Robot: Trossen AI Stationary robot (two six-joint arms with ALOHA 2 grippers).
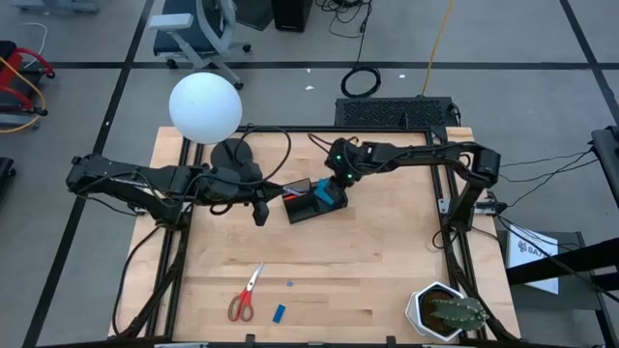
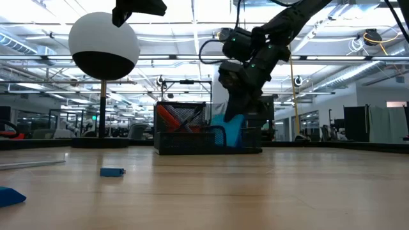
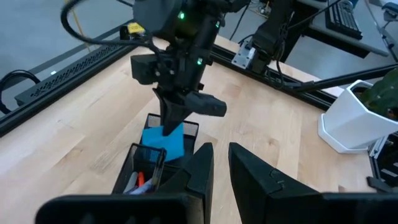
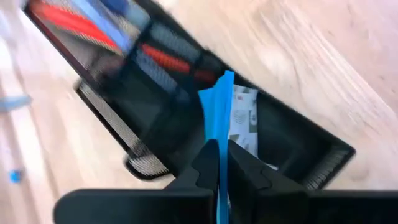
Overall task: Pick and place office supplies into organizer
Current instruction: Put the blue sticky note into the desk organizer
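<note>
The black mesh organizer (image 1: pixel 303 209) stands near the table's far middle, with an orange marker (image 4: pixel 166 59) and pens in its taller compartment. My right gripper (image 1: pixel 336 182) hovers over it, shut on the blue square notepad (image 3: pixel 166 140), whose lower part dips into the organizer's end compartment (image 4: pixel 292 146). My left gripper (image 1: pixel 259 213) waits just left of the organizer with its fingers a little apart, holding nothing. The red-handled scissors (image 1: pixel 244 296) and the small blue eraser (image 1: pixel 280 312) lie flat near the table's near edge. My right gripper pinches the notepad between its two fingers at the upper edge (image 4: pixel 219 134). The fingers (image 3: pixel 176 111) come from above, pointing down. The pad hangs on edge below them, slightly tilted, its lower corner (image 2: pixel 231 139) inside the organizer; whether it touches the floor there, I cannot tell.
A lamp with a white globe (image 1: pixel 205 106) and a round black base (image 1: pixel 232 155) stands behind my left arm. A potted cactus in a white pot (image 1: pixel 445 311) sits at the near right corner. A tiny blue scrap (image 1: pixel 290 284) lies by the scissors. Bare wood stretches between organizer and scissors.
</note>
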